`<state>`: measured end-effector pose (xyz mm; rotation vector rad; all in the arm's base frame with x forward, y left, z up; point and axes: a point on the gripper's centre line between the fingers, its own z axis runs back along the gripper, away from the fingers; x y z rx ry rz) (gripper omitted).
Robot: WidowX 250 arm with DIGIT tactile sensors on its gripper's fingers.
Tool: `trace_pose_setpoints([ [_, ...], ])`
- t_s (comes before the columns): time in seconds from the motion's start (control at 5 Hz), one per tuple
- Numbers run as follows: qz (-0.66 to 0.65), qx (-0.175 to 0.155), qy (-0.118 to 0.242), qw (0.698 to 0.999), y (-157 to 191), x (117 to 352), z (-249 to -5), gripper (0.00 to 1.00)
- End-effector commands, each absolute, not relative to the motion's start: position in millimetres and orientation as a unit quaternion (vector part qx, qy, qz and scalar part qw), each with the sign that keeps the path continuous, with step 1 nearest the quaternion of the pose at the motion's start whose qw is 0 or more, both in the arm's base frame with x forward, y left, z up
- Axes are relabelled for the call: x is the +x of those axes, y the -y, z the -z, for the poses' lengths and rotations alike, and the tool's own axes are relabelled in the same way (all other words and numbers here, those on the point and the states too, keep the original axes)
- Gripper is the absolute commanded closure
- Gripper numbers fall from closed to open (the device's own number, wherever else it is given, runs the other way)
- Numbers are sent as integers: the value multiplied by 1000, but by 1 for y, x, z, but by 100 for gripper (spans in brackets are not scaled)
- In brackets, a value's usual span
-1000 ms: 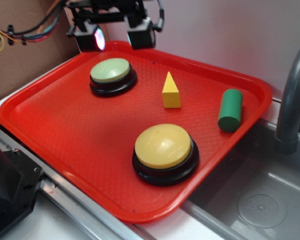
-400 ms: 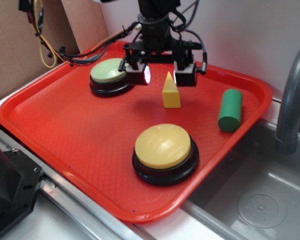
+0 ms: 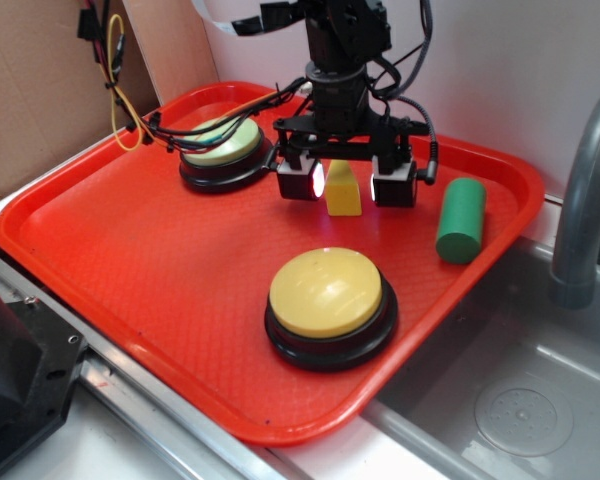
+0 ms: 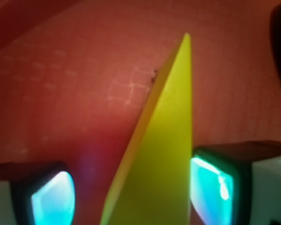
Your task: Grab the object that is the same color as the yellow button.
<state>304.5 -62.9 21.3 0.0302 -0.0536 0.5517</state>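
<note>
The small yellow pyramid block lies flat on the red tray, right of centre at the back. My gripper is lowered over it, open, with one finger on each side of the block. In the wrist view the block fills the gap between the two glowing pads; the right pad sits close to it, the left pad stands clear. The large yellow button on its black base sits nearer the tray's front.
A pale green domed button sits at the tray's back left, under the arm's cables. A green cylinder lies at the tray's right side. A grey sink and tap are to the right; cardboard stands at back left.
The gripper has moved from the tray's back edge forward and down, and now straddles the yellow block. The block and buttons have not moved.
</note>
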Motion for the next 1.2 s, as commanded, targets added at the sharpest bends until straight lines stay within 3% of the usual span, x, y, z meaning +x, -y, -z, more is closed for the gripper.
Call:
trace_pose_setpoints([
  [0.0,-284,-3,64,957,54,321,-42,100],
  [0.2,-261,-17,25,965,53,295,-81,100],
  [0.4,-218,-2,49,975,47,272,-114,100],
  [0.6,-121,24,21,992,37,251,-147,100],
  [0.8,-78,40,31,996,24,224,-171,100],
  [1.0,-88,28,44,995,9,197,-184,100],
])
